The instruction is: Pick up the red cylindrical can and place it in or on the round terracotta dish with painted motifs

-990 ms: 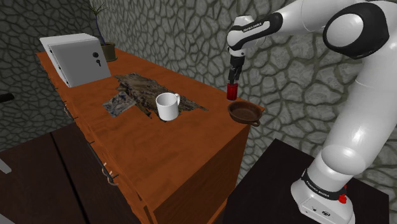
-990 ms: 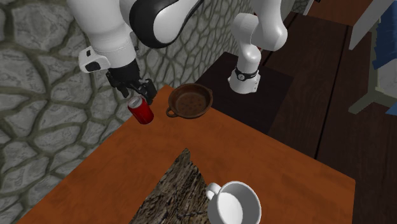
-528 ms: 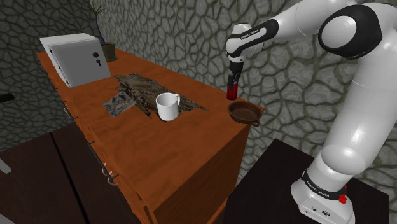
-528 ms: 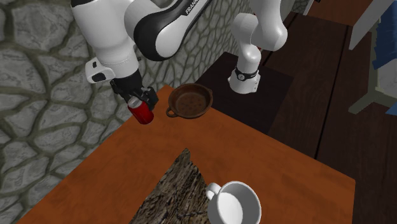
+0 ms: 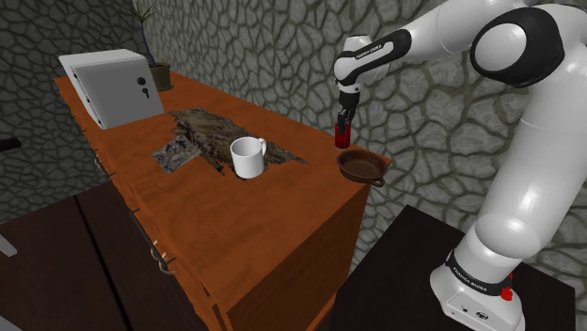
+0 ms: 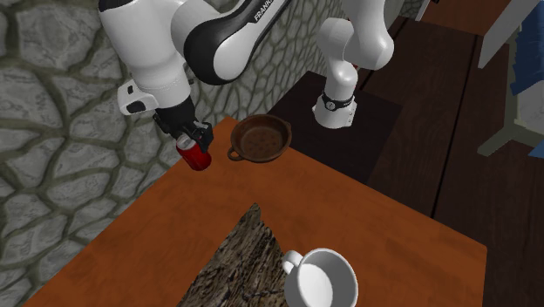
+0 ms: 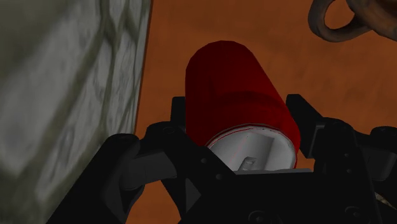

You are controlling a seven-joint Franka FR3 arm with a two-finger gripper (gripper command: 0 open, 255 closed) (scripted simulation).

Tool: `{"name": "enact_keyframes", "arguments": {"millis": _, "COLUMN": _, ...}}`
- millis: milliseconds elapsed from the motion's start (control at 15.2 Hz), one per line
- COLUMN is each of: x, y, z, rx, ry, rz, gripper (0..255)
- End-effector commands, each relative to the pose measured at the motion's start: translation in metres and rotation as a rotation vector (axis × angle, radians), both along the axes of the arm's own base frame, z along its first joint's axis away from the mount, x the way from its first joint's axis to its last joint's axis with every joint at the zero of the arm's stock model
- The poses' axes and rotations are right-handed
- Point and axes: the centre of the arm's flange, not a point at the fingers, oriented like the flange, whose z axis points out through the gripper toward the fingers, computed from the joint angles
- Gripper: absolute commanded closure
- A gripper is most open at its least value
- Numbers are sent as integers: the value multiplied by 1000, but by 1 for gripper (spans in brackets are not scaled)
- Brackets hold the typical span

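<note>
One white mug (image 5: 248, 156) stands nearest on the wooden bench (image 5: 273, 226), beside a rough dark mat (image 5: 202, 127). Beyond it, at the bench corner towards the shoulder view's right, sits the round brown dish (image 5: 359, 166), which has a loop handle. Just behind the dish, close to the stone wall (image 5: 282, 56), is the red can (image 5: 342, 137).

The black end effector (image 5: 344, 118) comes down on the can from above. In the wrist view its two fingers press against the can's sides near the silver top, clamped on it.

Compared with a second ago, the arm's elbow has hardly moved, but the hand sits a little lower on the can. Over the last half second almost nothing has moved. That reads as a grasp just made, with the lift barely begun, if at all. Whether the can's base has left the bench cannot be told. The dish is near, so only a short carry should remain.

Farthest off stand a white box (image 5: 113, 86) and a potted plant (image 5: 155, 66).
</note>
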Motion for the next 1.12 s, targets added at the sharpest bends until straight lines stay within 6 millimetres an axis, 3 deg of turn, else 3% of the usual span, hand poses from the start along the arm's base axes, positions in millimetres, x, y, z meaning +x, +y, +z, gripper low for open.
{"name": "enact_keyframes", "arguments": {"millis": 0, "x": 0, "y": 0, "z": 0, "rx": 0, "ry": 1, "rz": 0, "gripper": 255}}
{"name": "enact_keyframes", "arguments": {"millis": 462, "x": 0, "y": 0, "z": 0, "rx": 0, "ry": 1, "rz": 0, "gripper": 255}}
{"name": "enact_keyframes", "arguments": {"millis": 1056, "x": 0, "y": 0, "z": 47, "rx": 0, "ry": 1, "rz": 0, "gripper": 255}}
